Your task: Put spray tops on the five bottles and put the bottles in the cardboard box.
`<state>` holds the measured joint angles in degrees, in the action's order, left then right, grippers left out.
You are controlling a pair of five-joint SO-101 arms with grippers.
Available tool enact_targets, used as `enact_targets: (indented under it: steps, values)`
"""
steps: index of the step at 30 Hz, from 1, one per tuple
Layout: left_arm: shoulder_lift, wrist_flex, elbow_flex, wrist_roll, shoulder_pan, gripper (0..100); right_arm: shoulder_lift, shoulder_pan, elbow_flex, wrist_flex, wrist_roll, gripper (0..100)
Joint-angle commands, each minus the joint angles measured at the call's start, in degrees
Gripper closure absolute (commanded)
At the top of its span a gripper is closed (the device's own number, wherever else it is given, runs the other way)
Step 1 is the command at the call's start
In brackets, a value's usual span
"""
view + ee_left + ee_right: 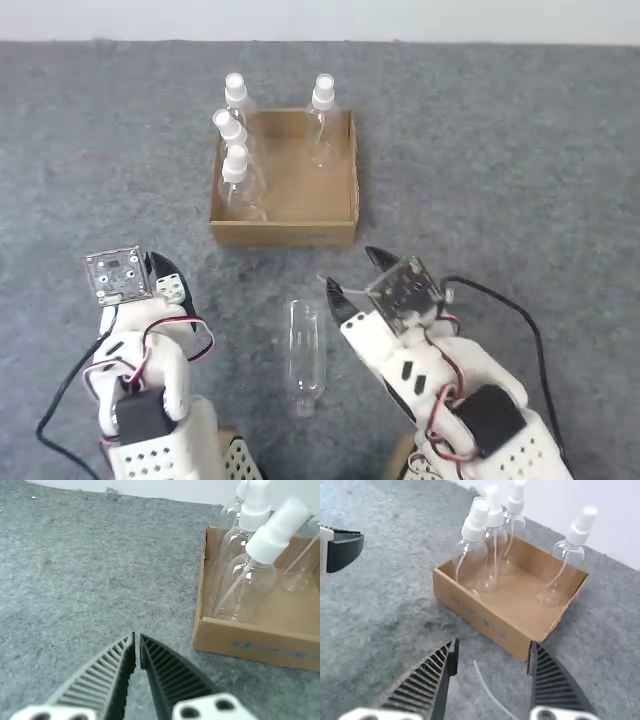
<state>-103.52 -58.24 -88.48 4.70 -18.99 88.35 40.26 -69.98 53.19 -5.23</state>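
The fifth bottle [305,355] is lying capless on the grey mat [500,150] between the arms, as the high view is showing. The left gripper [137,639] is sitting clenched and empty. The right gripper [492,647] is gaping, released, and its wrist view is catching a thin clear tube [487,687] beneath. Beyond, four capped bottles [240,180] are standing in the cardboard box [485,620].

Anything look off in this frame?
One bottle lies on its side on the table between the arms, without a spray top; the other four stand capped in the cardboard box. A thin tube lies loose on the table near the box.
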Motion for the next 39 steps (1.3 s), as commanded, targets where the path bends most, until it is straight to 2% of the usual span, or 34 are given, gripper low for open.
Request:
enact_targets:
  steps: [1,8,14,17,27,39]
  values:
    - [-0.88,1.76,0.84,-0.09,-0.18,99,-13.67,0.84,8.18,-0.04,-0.35,82.8]
    - [-0.88,1.76,0.84,-0.09,-0.18,99,-28.97,6.29,15.12,0.22,7.65,81.6]
    - [-0.88,1.76,0.84,-0.09,-0.18,99,-39.25,8.92,18.90,0.13,16.18,68.8]
    - [-0.88,1.76,0.84,-0.09,-0.18,99,-43.03,11.12,20.04,0.04,19.34,66.7]
    - [-0.88,1.76,0.84,-0.09,-0.18,99,-54.81,13.23,20.48,-8.92,19.78,66.8]
    - [-0.88,1.76,0.84,-0.09,-0.18,99,-66.51,15.34,20.84,-9.71,19.87,67.0]
